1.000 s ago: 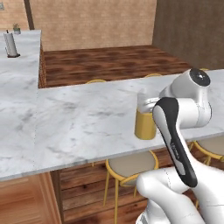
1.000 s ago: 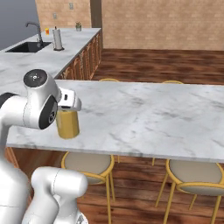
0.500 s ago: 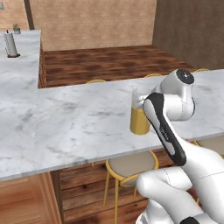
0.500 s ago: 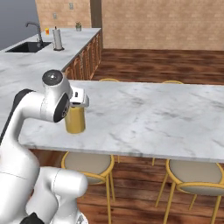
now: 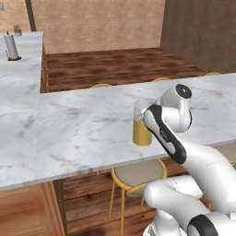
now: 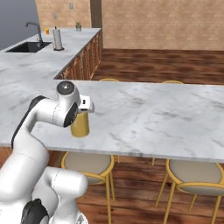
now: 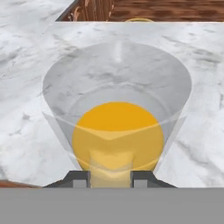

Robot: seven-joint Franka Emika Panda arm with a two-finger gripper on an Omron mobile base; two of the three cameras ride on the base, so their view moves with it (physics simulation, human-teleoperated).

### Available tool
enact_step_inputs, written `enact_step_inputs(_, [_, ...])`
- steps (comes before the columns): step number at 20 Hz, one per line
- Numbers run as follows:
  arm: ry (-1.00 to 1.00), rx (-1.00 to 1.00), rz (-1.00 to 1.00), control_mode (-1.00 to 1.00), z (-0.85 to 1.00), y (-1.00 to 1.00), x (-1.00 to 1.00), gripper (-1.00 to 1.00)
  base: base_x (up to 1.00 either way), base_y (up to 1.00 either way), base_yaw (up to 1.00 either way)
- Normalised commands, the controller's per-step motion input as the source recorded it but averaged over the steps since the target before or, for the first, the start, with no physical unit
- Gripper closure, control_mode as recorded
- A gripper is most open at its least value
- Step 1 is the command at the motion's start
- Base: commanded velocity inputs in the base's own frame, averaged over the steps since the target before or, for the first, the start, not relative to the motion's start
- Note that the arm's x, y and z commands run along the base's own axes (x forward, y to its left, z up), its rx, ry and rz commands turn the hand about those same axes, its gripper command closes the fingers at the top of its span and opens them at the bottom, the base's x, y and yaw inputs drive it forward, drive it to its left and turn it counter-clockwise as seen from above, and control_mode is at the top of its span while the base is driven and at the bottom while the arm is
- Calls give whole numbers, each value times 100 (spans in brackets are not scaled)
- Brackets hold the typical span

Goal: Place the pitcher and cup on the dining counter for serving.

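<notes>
Two stools [image 6: 87, 164] sit below the gripper [image 7: 110, 177], clamped on the cup held above the dining counter [image 6: 166, 118]; paper-towel roll [image 6: 56, 39] far beyond.

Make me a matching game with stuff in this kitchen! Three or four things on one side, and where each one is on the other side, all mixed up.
Things:
1. cup
2. paper-towel roll
3. stool
4. faucet

Places:
A. under the edge of the dining counter
B. over the sink on the far counter
C. held above the dining counter, in the gripper
D. upright on the far counter, beside the sink

Pairs: 1-C, 2-D, 3-A, 4-B
</notes>
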Motion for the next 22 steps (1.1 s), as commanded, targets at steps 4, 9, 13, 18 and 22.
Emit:
enact_step_inputs(4, [0,0,5,-100,-49,0,52,100,0,0,0])
enact_step_inputs(9, [0,0,6,-100,-49,0,49,100,0,0,0])
enact_step_inputs(13, [0,0,6,-100,-43,0,44,100,0,0,0])
enact_step_inputs(18, [0,0,5,-100,-30,0,40,100,0,0,0])
enact_step_inputs(22, [0,0,4,-100,-25,0,32,100,0,0,0])
